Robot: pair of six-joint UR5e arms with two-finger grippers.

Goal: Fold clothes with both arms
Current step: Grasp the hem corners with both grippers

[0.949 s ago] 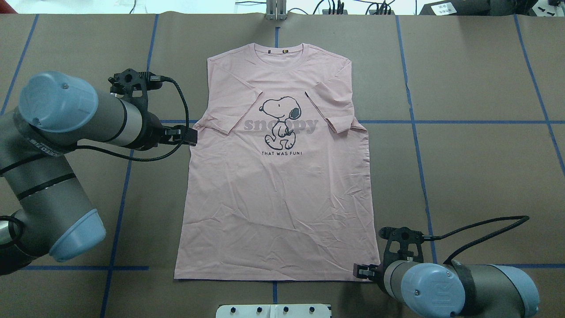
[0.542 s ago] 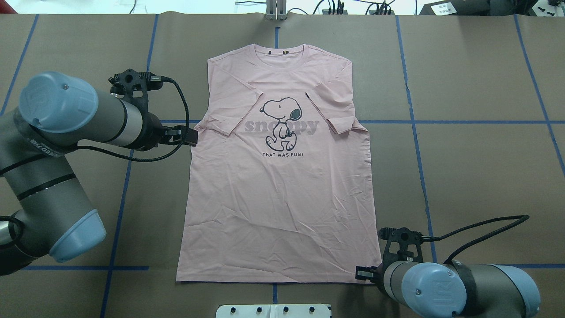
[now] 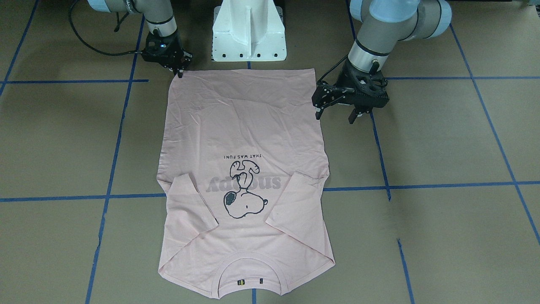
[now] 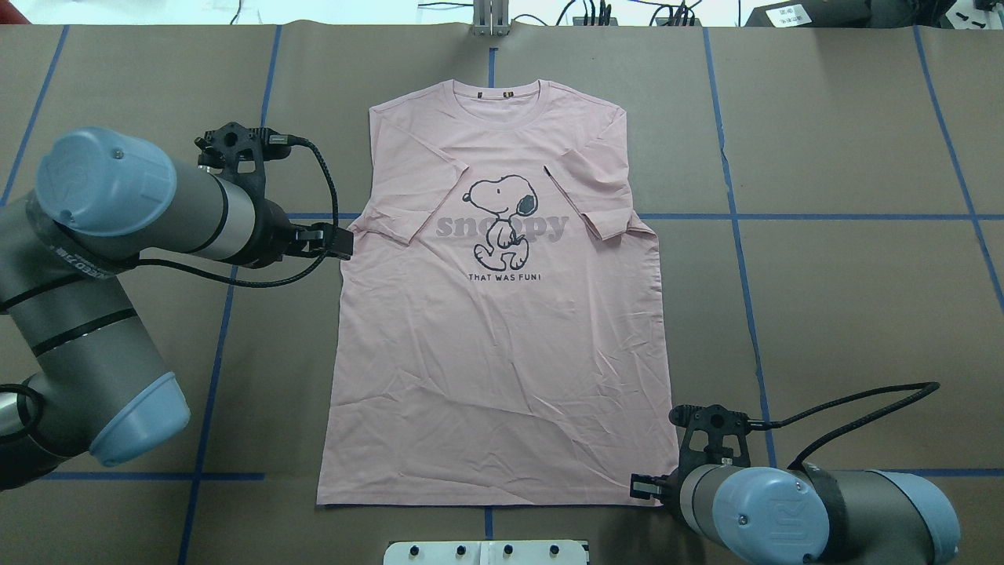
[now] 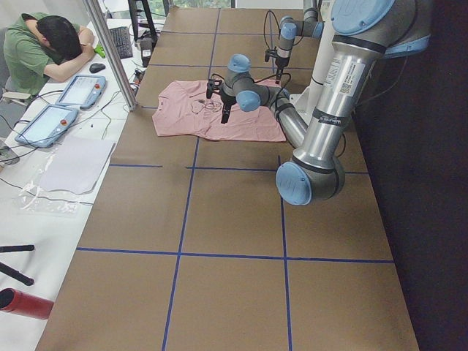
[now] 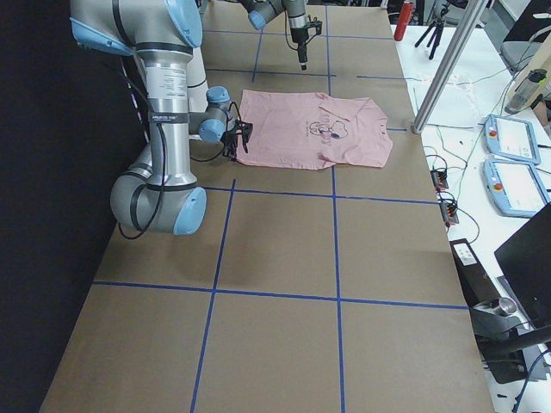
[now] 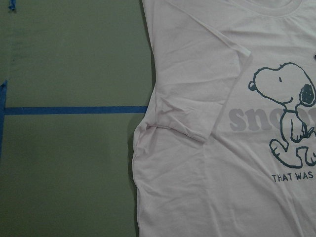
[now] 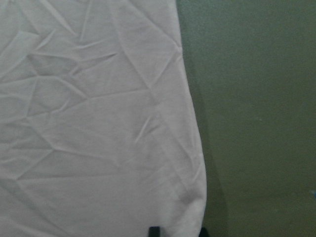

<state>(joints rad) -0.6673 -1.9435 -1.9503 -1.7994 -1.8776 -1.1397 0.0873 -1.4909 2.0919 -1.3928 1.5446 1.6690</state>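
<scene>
- T-shirt (image 4: 502, 353): flat on counter (image 4: 823, 314).
- Right fingers (image 8: 154, 231): closing on hem corner; the thin hold may slip.
- Left fingers (image 3: 351, 117): apart, beside side edge; a one-sided pull would likely skew the cloth.

1. The tabletop (image 4: 847, 314) is viewed steeply from above and behind the robot by the overhead camera.
2. It is faced from the opposite side by the front camera, the white pedestal (image 3: 249, 29) at top.
3. It is seen lengthwise from either end, farther off, by the side cameras.
4. The T-shirt (image 7: 197, 187) is framed closely by both wrist cameras; its print is shared by left wrist, overhead and front views.
</scene>
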